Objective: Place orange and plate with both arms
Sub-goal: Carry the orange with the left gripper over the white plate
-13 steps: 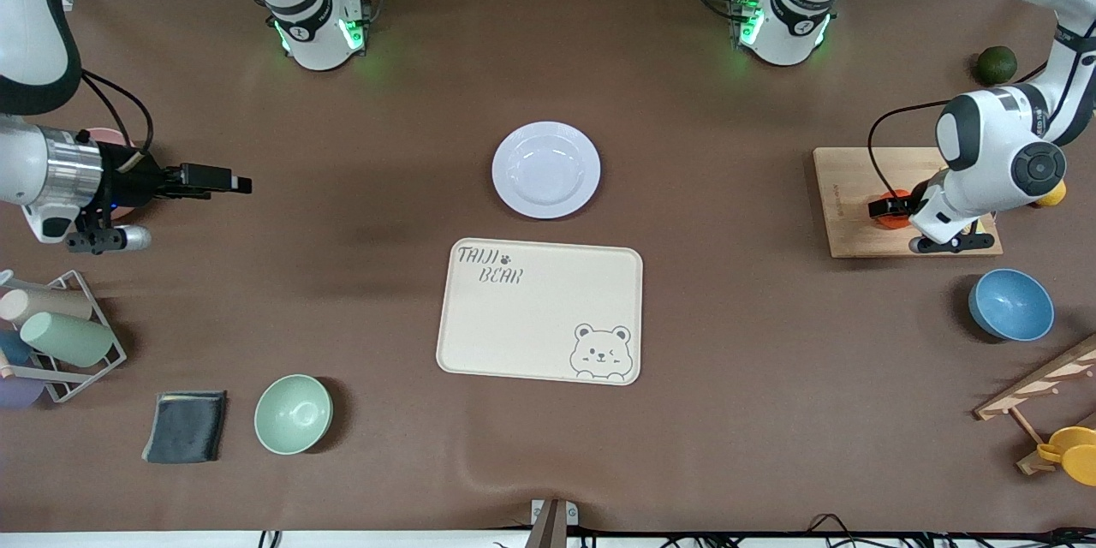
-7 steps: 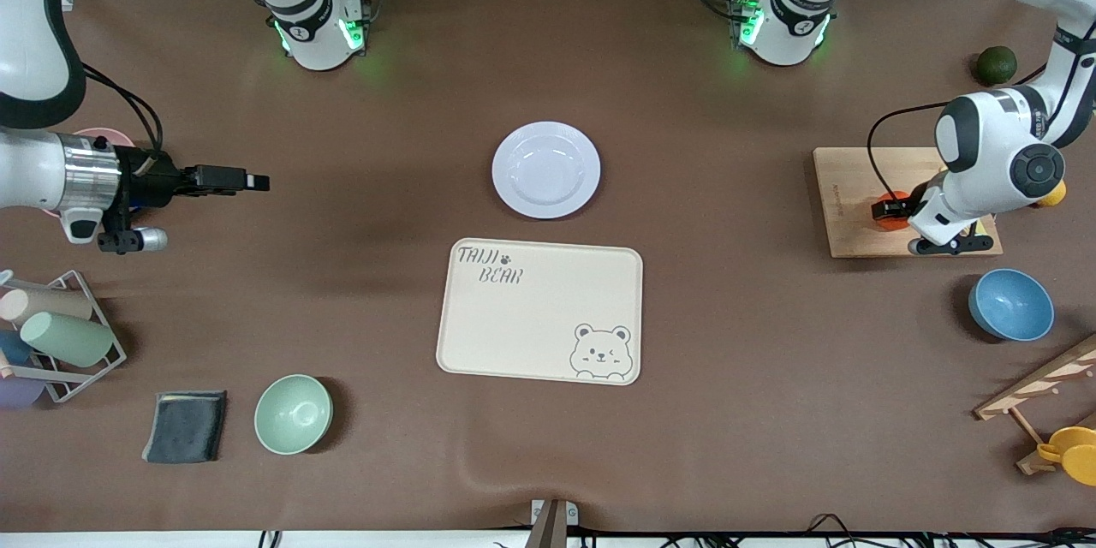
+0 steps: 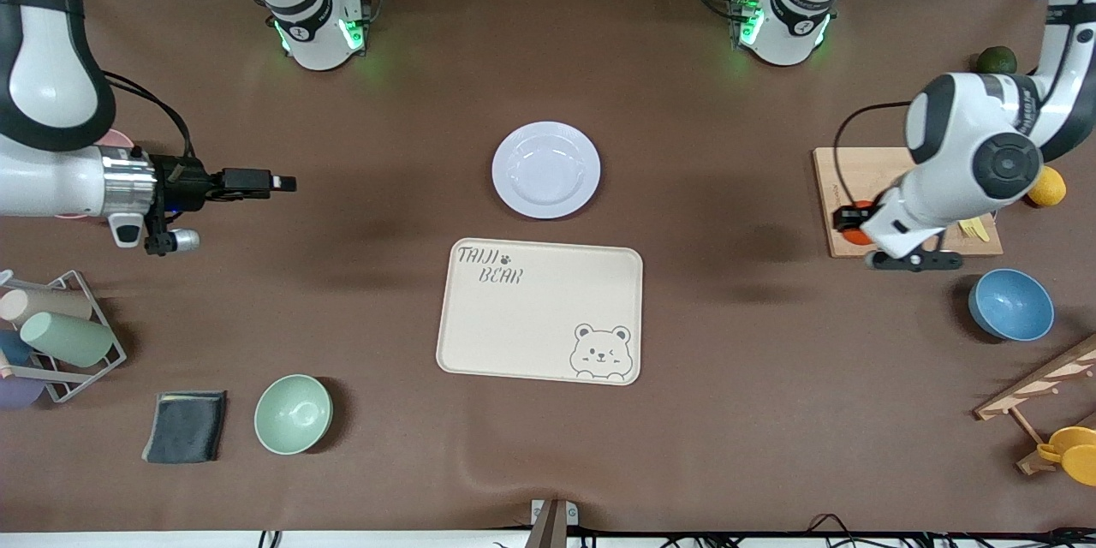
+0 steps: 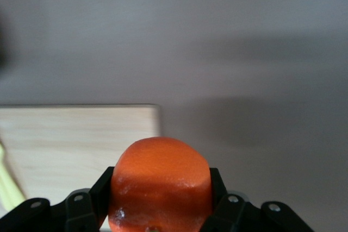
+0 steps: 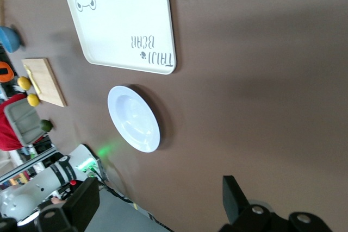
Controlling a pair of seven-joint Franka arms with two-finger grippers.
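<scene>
Over the cutting board (image 3: pixel 856 167), left gripper (image 4: pixel 161 210) clamps orange (image 4: pixel 160 186); slippage risks dropping it. Right gripper (image 5: pixel 160 210) spread, empty, above tabletop (image 3: pixel 728 360).

The tray (image 3: pixel 539 311) has words on it. In the front view they say "TAIJI BEAR" in big thin letters, in the corner toward the right arm's end, on the side far from the front camera. A tiny paw print sits right after the first word. The first word may be spelled a bit differently, since the letters are thin. The right wrist view shows the same words on the tray (image 5: pixel 120 17), turned the other way up. A winking bear face is drawn in the tray's corner nearest the front camera, toward the left arm's end. The wooden board (image 3: pixel 835 197) has a thin line of print along its edge, too small to read.
</scene>
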